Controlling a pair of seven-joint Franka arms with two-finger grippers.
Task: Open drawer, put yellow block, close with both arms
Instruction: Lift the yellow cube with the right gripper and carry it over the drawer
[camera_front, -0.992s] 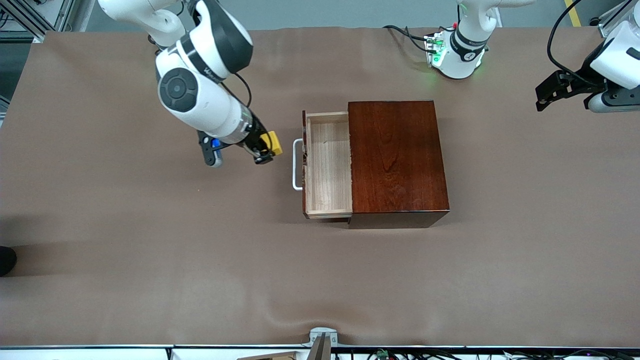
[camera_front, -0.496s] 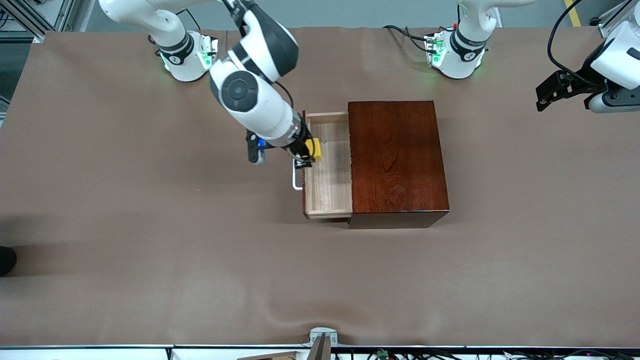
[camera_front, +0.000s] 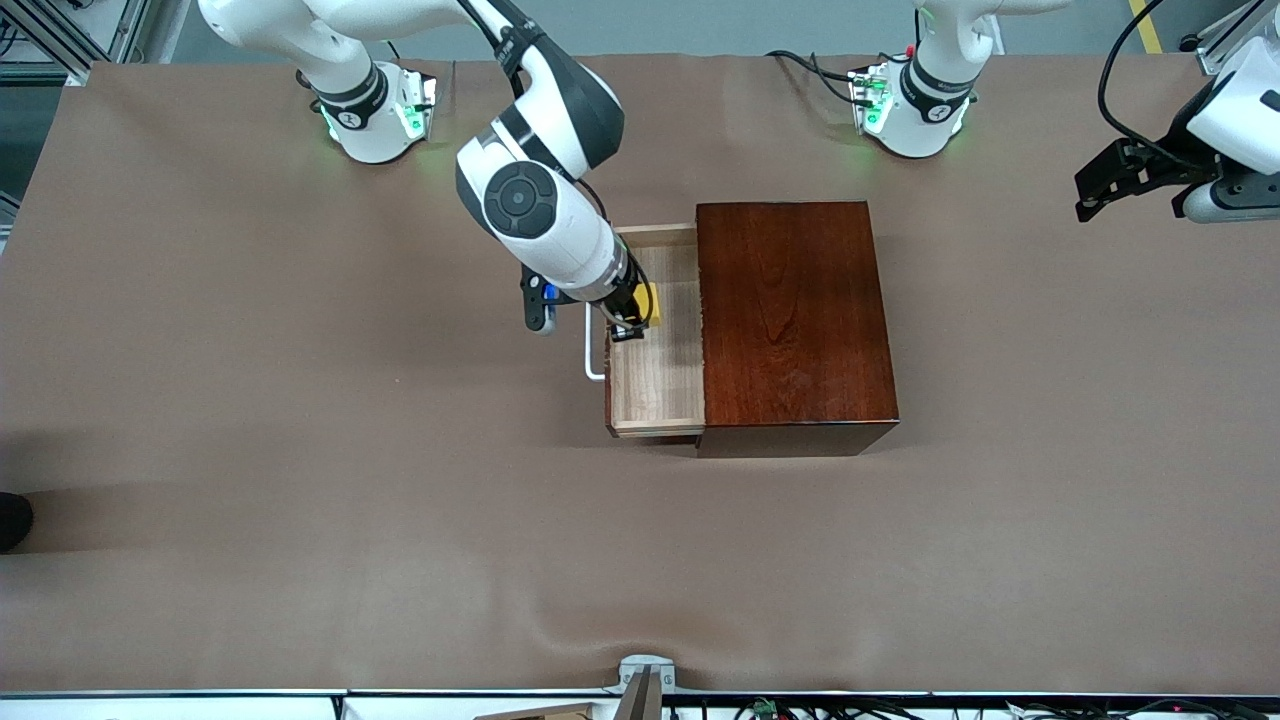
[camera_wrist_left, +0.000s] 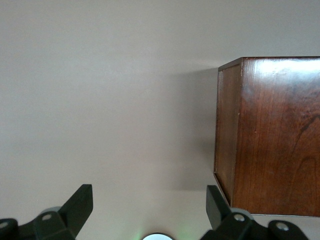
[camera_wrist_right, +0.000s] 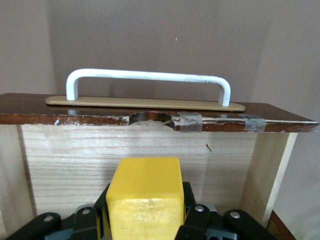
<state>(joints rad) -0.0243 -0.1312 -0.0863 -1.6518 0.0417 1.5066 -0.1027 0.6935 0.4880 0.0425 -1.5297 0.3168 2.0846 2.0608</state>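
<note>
Nearest the front camera: bare brown table (camera_front: 400, 520); nothing on it.

Mid-table: dark box (camera_front: 795, 320), its drawer (camera_front: 655, 385) pulled out toward the right arm's end, pale tray exposed, white handle (camera_front: 594, 345) on the reddish front. The tray's open stretch is short, with the box top covering the rest.

Over the drawer: right claw (camera_front: 632, 318), closed on the yellow block (camera_front: 650, 303). In the right wrist view the block (camera_wrist_right: 145, 197) hangs above the tray floor, near the drawer front and handle (camera_wrist_right: 148, 80), not yet resting on wood.

Risks, judged from this pose:
- Release from height: the block may bounce or roll and end up tilted against a wall.
- Release too close to the front board: the block could clip the rim and fall onto the table.
- Descent off line: a finger may catch the front board or handle and drag the drawer or shift the box.

Toward the left arm's end, above the table: left claw (camera_front: 1110, 180), waiting, fingers (camera_wrist_left: 75, 205) spread wide and empty, well apart from the box (camera_wrist_left: 270, 135).

Farthest: two round bases lit green.
</note>
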